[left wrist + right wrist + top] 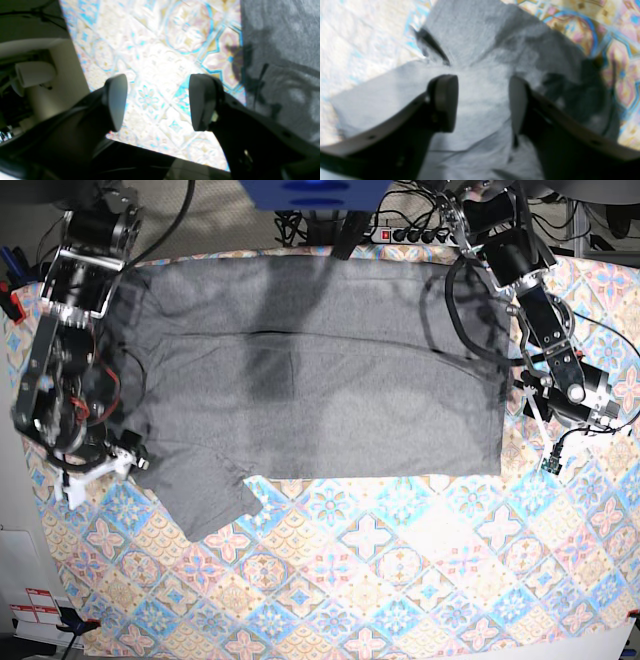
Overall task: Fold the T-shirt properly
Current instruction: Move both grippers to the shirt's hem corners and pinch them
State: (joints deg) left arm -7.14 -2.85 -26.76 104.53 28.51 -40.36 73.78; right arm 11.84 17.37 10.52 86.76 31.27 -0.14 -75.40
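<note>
T-shirt [320,370] flat on tablecloth [400,580]; right gripper [482,102] above sleeve, jaws apart, empty; left gripper [157,102] beside hem, wide, empty

Grey T-shirt [320,380], colourful tile-patterned tablecloth [400,580]

T-shirt [320,400]: soft matt grey heathered cloth, w/ creases. Tablecloth [400,580]: smooth printed tile pattern, slight sheen. Left gripper [157,102] & right gripper [482,102]: matt black plastic-looking fingers, smooth pads.
</note>
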